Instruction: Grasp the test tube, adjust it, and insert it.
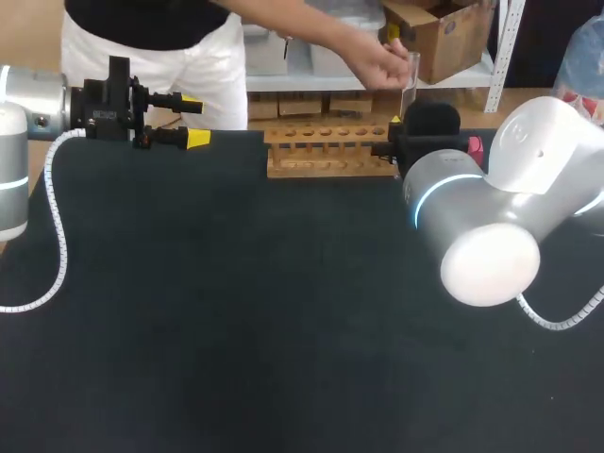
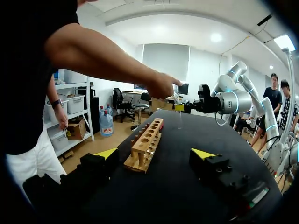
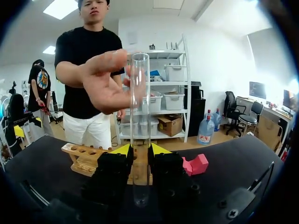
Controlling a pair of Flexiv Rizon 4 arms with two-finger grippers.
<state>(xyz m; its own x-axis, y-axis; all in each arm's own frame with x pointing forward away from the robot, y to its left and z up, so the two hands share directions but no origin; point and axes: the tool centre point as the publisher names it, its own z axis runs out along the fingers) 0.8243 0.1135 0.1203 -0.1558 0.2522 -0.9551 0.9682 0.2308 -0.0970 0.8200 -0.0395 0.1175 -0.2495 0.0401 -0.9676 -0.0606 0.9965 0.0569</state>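
Note:
A clear glass test tube (image 3: 139, 116) stands upright between the yellow-tipped fingers of my right gripper (image 3: 140, 150), which is shut on its lower part. A person's hand (image 3: 105, 88) holds the tube near its top. In the head view the tube (image 1: 410, 80) and right gripper (image 1: 398, 121) are at the right end of the wooden rack (image 1: 330, 151), with the hand (image 1: 377, 61) reaching over the table's far edge. The rack's holes look empty. My left gripper (image 1: 195, 121) hangs open at the back left, pointing towards the rack (image 2: 145, 144), nothing between its fingers.
A small pink block (image 3: 196, 164) lies past the end of the rack (image 3: 81, 158), just to the right of the right gripper. The black table cloth (image 1: 283, 311) covers the whole surface. My right arm's big white elbow (image 1: 491, 226) hangs over the table's right side.

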